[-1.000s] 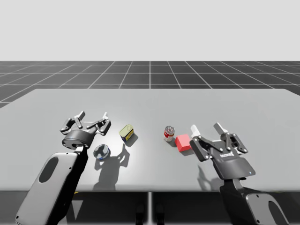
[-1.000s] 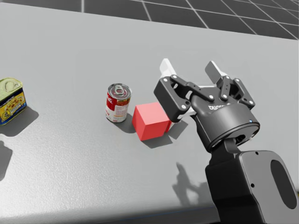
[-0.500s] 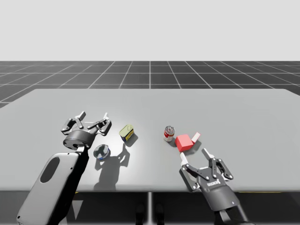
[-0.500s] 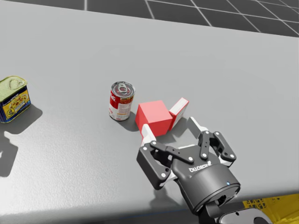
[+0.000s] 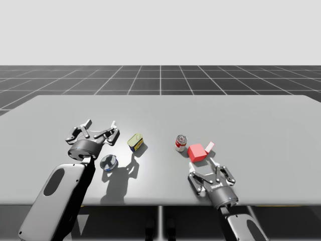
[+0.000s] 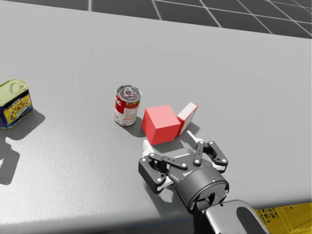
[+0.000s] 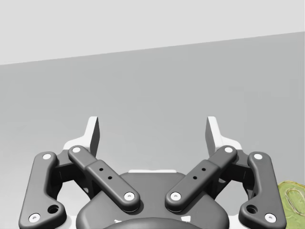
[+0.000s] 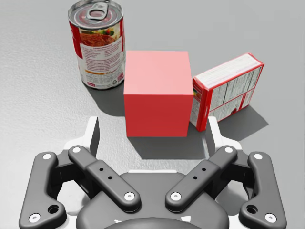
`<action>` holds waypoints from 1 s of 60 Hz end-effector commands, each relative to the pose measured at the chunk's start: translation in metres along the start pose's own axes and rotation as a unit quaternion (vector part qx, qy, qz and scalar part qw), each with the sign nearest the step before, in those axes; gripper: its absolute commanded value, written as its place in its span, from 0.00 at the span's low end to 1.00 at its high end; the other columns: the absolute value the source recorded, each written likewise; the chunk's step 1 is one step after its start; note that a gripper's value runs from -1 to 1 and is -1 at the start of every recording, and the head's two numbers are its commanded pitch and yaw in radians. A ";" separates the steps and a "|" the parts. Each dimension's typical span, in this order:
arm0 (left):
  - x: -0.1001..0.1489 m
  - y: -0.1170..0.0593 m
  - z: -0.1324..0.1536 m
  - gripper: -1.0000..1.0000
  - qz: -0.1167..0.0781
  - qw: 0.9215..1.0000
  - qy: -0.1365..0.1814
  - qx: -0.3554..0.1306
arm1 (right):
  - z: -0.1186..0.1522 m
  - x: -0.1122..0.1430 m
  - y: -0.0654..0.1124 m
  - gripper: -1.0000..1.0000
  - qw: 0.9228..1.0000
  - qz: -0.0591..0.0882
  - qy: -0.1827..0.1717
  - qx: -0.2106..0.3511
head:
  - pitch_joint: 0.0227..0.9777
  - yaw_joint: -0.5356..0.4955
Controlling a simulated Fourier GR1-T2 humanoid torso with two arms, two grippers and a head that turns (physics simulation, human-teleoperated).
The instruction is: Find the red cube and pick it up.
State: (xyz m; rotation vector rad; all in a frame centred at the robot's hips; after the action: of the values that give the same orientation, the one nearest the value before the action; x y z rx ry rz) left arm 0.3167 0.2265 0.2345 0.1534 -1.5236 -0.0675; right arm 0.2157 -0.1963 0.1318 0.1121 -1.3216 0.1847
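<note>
Red cube (image 5: 196, 152) sits right there on the grey surface (image 5: 251, 120), on the right-hand half and toward the near edge. It's wedged into a little cluster: a red-and-white can (image 5: 181, 143) stands upright just beside it on one side, and a small red-and-white box (image 5: 209, 146) leans in close on the other. I can't tell whether box and cube actually touch.

And here's my right claw (image 5: 204, 168), low over the surface and lined up straight at the cube. From the right wrist view the fingers are spread wide, wider than the cube (image 8: 157, 93). The cube's near face sits just about level with the fingertips of the claw (image 8: 152, 131). Nothing gripped; both fingers stand off the cube's sides. One fingertip comes up just beside the near corner of the box (image 8: 226, 90), and the can (image 8: 97, 45) stands ahead and off to the other side.

The head view agrees: claw (image 6: 171, 146) agape, cube (image 6: 161, 124) just ahead of it, can (image 6: 127, 106) and box (image 6: 187, 116) flanking.

Over on the left half, my left claw (image 5: 100, 125) hangs wide open and empty. A yellow tin (image 5: 135, 142) is beside it and a small round can (image 5: 108, 162) lies near its wrist.
</note>
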 end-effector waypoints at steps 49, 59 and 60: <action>0.001 0.001 0.000 0.00 -0.001 1.000 -0.001 -0.001 | -0.068 0.016 -0.011 0.00 0.998 0.031 0.051 0.023 | 0.83 0.26; 0.000 0.000 0.000 0.00 -0.006 1.000 0.001 -0.003 | -0.065 0.011 -0.011 0.68 0.998 0.053 0.044 0.004 | 0.83 0.25; 0.000 0.000 0.000 0.00 -0.006 1.000 0.001 -0.003 | -0.065 0.010 -0.012 0.88 0.998 0.053 0.041 -0.002 | 0.83 0.25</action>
State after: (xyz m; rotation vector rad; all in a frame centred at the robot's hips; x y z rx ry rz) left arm 0.3168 0.2269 0.2356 0.1552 -1.5242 -0.0733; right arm 0.2840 -0.1938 0.1318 0.0819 -1.2372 0.2755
